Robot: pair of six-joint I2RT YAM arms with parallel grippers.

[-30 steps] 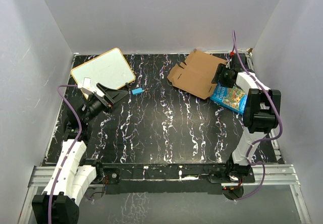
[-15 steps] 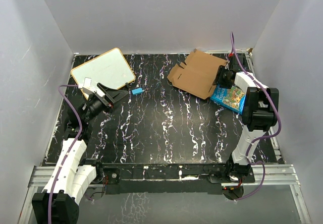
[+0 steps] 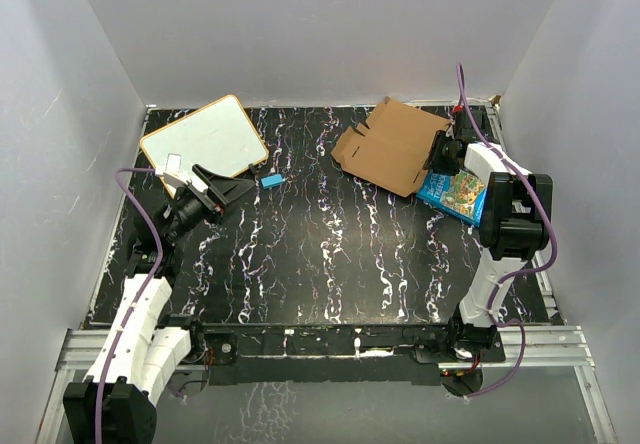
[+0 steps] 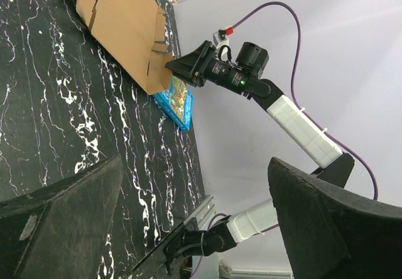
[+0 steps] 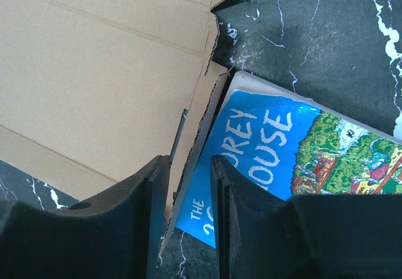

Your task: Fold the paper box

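Plain brown cardboard die-cut box blank [image 3: 392, 144] lies flat and unfolded at the far right of the black marbled table [image 3: 320, 254]. Its near-right flap overlaps the blue printed box [image 5: 282, 141]. Right gripper [image 5: 188, 166] sits over that flap edge, jaws narrowly apart astride it; can't tell if it's actually pinching. Left gripper [image 4: 195, 166] is wide open, empty, well apart from the blank, near the white board with orange rim [image 3: 203, 139].

Risks as I see it: closing here could catch the blue box along with the flap, or drag it, since the two overlap right under the fingers. The thin scored flap may crease wrong or tear if pulled from one corner. With no second hold, the blank likely pivots or slides away instead of folding.
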